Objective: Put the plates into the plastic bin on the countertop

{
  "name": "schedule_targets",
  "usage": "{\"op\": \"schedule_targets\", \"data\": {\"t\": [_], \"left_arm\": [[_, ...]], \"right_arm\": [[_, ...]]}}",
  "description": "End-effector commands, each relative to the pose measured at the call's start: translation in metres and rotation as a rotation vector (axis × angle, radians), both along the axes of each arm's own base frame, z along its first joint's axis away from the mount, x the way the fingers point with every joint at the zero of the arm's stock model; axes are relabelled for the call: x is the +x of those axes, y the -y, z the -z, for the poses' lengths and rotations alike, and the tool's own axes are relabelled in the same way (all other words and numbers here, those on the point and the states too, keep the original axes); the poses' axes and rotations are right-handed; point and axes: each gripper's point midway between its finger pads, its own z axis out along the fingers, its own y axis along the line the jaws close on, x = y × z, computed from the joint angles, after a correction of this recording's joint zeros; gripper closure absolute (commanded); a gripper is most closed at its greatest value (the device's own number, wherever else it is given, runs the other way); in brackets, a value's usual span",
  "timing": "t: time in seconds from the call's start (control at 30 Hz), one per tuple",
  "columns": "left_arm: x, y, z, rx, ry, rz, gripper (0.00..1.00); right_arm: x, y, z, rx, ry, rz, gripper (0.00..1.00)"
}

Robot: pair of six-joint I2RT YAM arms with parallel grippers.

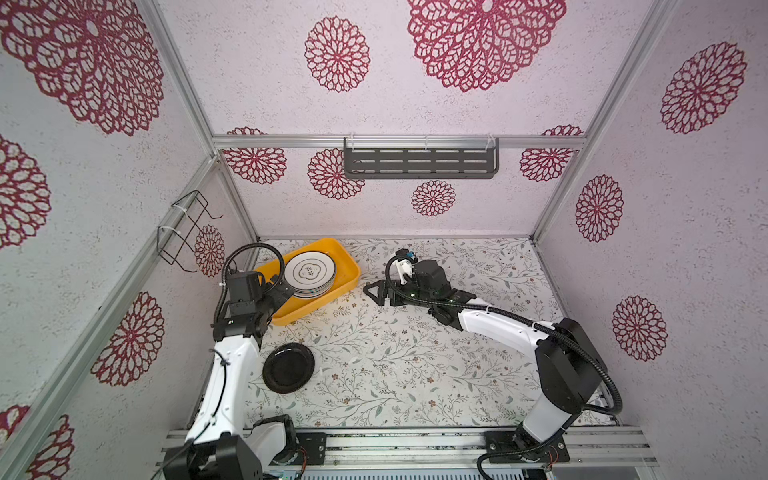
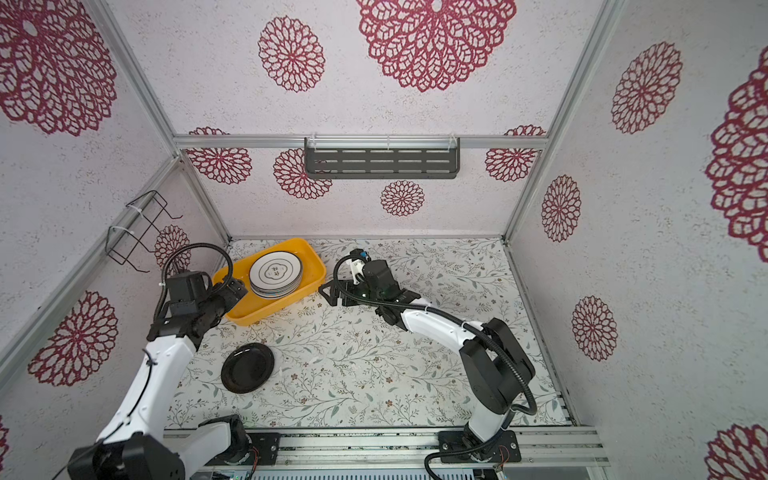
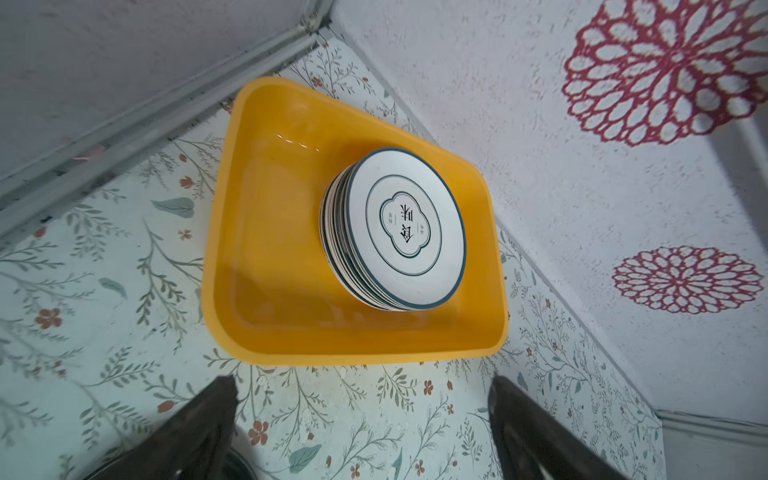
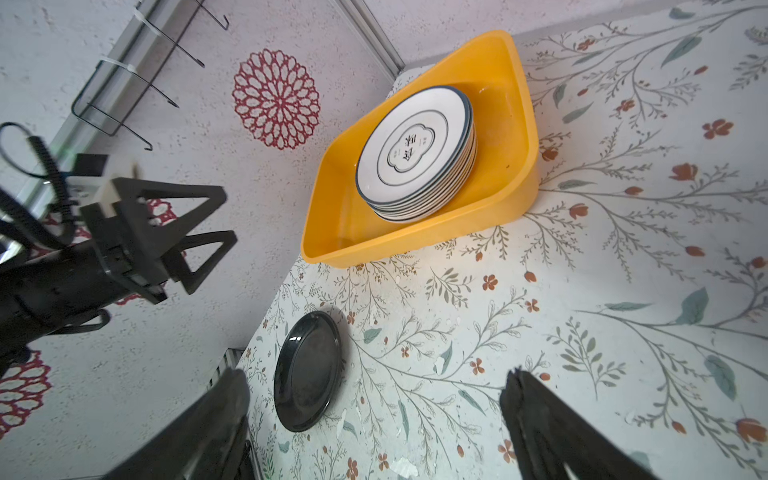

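**Plates stacked in the yellow bin, one black plate outside**

In both top views the plastic bin (image 1: 345, 268) sits at about 10 o'clock on the worktop (image 1: 415, 357), in the far left corner. A stack of white plates (image 1: 309, 272) lies inside it. The black plate (image 1: 288, 368) lies flat on the worktop at about 8 o'clock, well apart from the bin. The left end effector (image 1: 286, 287) hangs at 9 o'clock of the stack and hides part of the bin's rim. The right end effector (image 1: 372, 296) is near the bin, at its 3 o'clock. A grey shelf (image 1: 419, 160) hangs on the back wall at 12 o'clock, and a wire rack (image 1: 187, 232) hangs on the left wall.

The left wrist view shows what the top views make too small: the top plate has a dark rim, a ring and a flower outline with letters. One end of the bin's floor is bare. The left arm's fingers (image 3: 199, 419) are dark and blurry, cut off at the edge and spread wide open, with only worktop between them.

The right wrist view shows the stack from the side, with many rims. I cannot count them for sure, and the lower plates' pictures are hidden. It shows the left end effector open in the air. The right end effector is wide open too, holding nothing.
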Motion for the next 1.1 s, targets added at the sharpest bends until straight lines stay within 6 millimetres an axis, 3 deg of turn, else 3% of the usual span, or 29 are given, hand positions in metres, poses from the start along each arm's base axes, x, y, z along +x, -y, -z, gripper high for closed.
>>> {"op": "schedule_targets", "data": {"t": [0.0, 0.27, 0.43, 0.63, 0.8, 1.07], "left_arm": [[-0.035, -0.012, 0.013, 0.035, -0.072, -0.097, 0.03], [-0.09, -0.024, 0.07, -0.049, -0.232, -0.235, 0.03], [-0.114, -0.028, 0.105, -0.1, -0.282, -0.31, 0.03], [-0.133, -0.031, 0.131, -0.144, -0.295, -0.382, 0.03], [-0.133, -0.027, 0.149, -0.185, -0.291, -0.371, 0.03], [-0.124, -0.014, 0.166, -0.241, -0.303, -0.284, 0.03]], "right_arm": [[-0.001, -0.002, -0.028, 0.088, 0.038, -0.005, 0.01], [-0.012, -0.024, -0.008, 0.119, -0.027, -0.09, 0.01], [-0.033, -0.059, 0.027, 0.119, -0.12, -0.19, 0.01], [-0.054, -0.101, 0.056, 0.108, -0.189, -0.282, 0.01], [-0.059, -0.118, 0.07, 0.126, -0.247, -0.32, 0.01], [-0.051, -0.124, 0.089, 0.118, -0.292, -0.295, 0.01]]}}
